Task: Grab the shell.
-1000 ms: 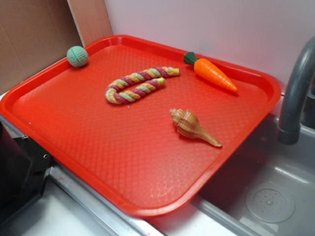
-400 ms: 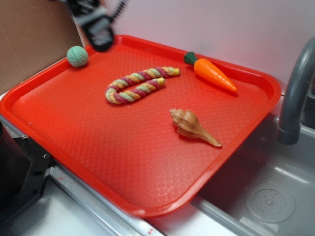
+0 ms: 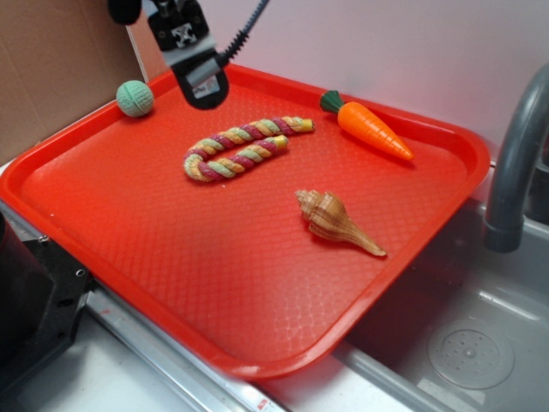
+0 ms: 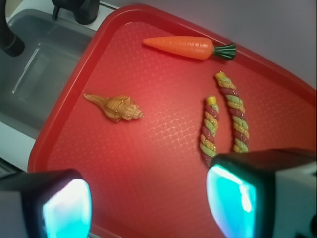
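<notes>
Gripper (image 3: pixel 199 86) jaws apart, empty, over tray (image 3: pixel 69 154) left-middle part; shell (image 3: pixel 334 221) well apart, nearer the sink-side edge, tail pointing sinkward.

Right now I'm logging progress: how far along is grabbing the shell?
Barely begun. The gripper hangs open and empty over the tray's left-middle part. The shell lies untouched, apart from it. Approach, descent and grasp remain.

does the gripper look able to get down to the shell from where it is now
Probably yes. The gripper hangs open above the tray's left-middle part, and the shell lies alone on bare tray. The rope toy lies off to one side, low and flat, so passing by it looks easy.
</notes>
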You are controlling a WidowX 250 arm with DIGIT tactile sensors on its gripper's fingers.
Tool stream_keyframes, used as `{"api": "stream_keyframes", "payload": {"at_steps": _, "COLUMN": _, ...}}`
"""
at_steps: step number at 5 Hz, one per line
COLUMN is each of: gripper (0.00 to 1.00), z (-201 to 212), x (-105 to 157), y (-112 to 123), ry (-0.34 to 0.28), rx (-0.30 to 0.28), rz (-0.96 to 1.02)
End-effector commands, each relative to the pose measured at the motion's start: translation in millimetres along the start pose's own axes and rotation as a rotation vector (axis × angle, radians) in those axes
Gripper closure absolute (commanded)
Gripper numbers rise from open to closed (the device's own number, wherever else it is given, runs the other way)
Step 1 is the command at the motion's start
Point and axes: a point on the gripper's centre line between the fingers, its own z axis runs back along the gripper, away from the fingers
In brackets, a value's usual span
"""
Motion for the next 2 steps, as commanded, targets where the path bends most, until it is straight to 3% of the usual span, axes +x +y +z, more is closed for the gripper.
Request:
{"api": "stream_keyframes", "payload": {"at_steps": 1, "gripper": 0.00, "z": -36.3, "x": 29.9, "y": -18.4, "ry": -0.031, "rx": -0.017, "rz": -0.255}}
{"api": "stream_keyframes", "payload": {"at_steps": 2, "gripper": 0.00, "z": -66.2, "x": 34.6, "y": -26.6, "ry": -0.046, "rx": -0.098, "rz": -0.433}}
